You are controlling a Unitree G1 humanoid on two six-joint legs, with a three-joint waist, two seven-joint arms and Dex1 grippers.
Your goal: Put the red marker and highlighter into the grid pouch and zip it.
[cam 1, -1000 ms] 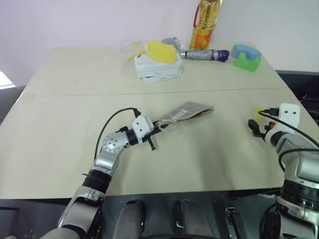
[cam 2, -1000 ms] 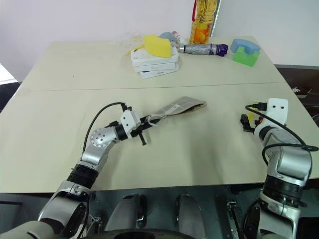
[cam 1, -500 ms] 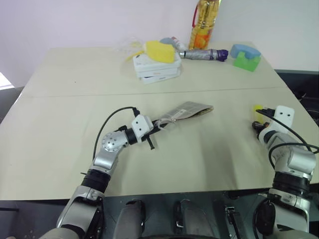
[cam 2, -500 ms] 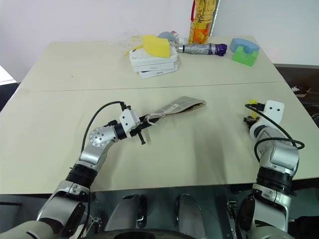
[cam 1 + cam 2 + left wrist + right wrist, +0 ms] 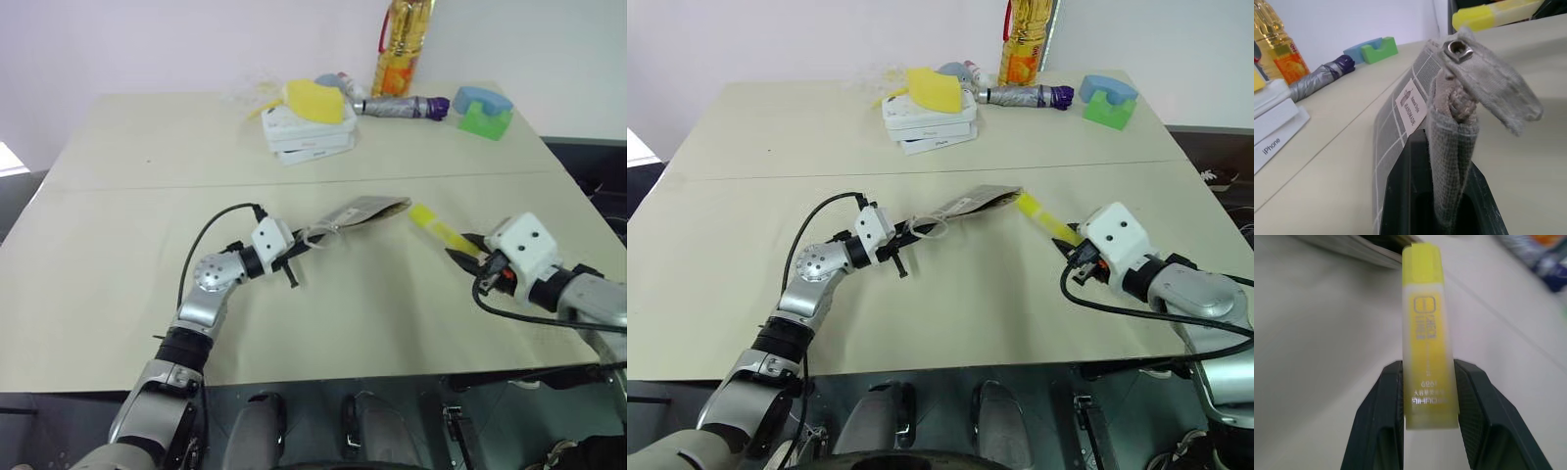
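Right gripper (image 5: 460,257) clamped on highlighter (image 5: 435,228) just right of pouch's open end, left gripper (image 5: 904,236) pinching pouch (image 5: 972,202) mid-table: risks jamming against the floppy mouth if misaligned.

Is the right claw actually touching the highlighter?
Touching. The right wrist view shows the right claw with both fingers pressed against the highlighter, no gap either side.

"iPhone" on white box (image 5: 1276,131), "HANDMADE" on grid pouch (image 5: 1396,147) label, "AIHAO" and "6961" on highlighter (image 5: 1426,338)
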